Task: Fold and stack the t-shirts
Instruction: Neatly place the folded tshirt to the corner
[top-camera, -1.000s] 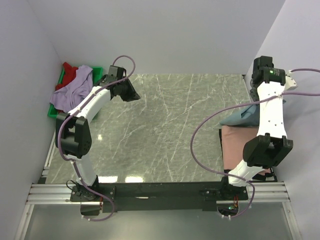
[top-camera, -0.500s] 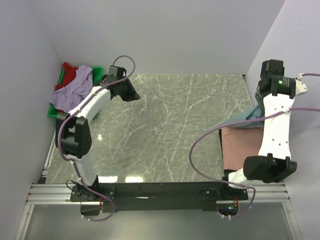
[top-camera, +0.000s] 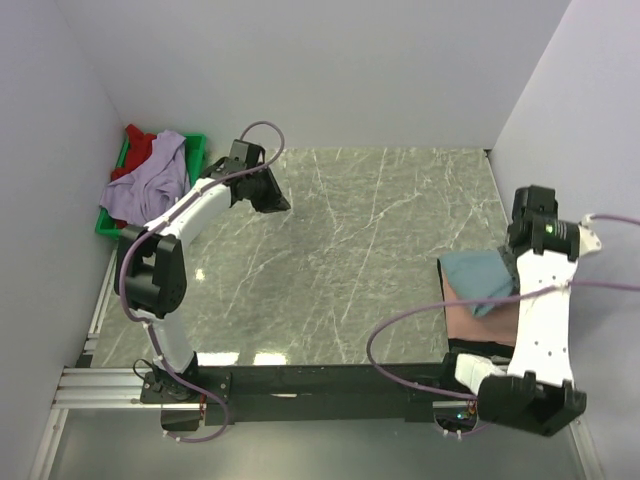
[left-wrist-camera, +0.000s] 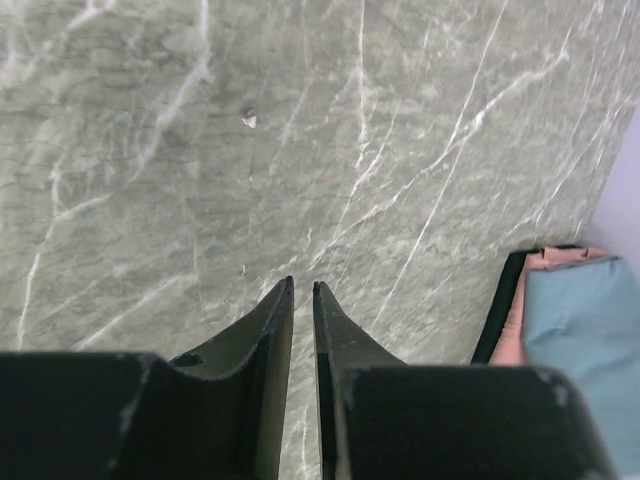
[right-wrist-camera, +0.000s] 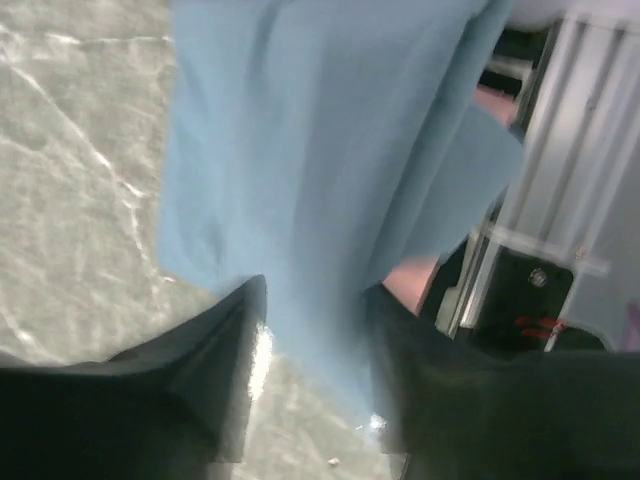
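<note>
The grey-blue t-shirt (top-camera: 476, 272) lies folded on the salmon pink t-shirt (top-camera: 468, 318) at the table's right edge. My right gripper (top-camera: 513, 268) is over its right end. In the right wrist view the jaws (right-wrist-camera: 315, 290) stand apart, with the blue cloth (right-wrist-camera: 320, 150) running between and under them and pink cloth (right-wrist-camera: 415, 282) beside it. My left gripper (top-camera: 270, 190) hovers over bare table at the far left. Its fingers (left-wrist-camera: 303, 285) are nearly together with nothing between them. The lavender t-shirt (top-camera: 150, 182) and red t-shirt (top-camera: 140, 148) are heaped on the tray.
A green plastic tray (top-camera: 196, 147) sits in the far left corner against the wall. White walls close in the left, back and right sides. The marble tabletop (top-camera: 350, 250) spreads between the arms. A purple cable (top-camera: 400, 330) loops from the right arm.
My right arm swung toward the near edge with the grey-blue shirt, which now lies askew on the pink one. Its jaws have parted. My left gripper shifted slightly right.
</note>
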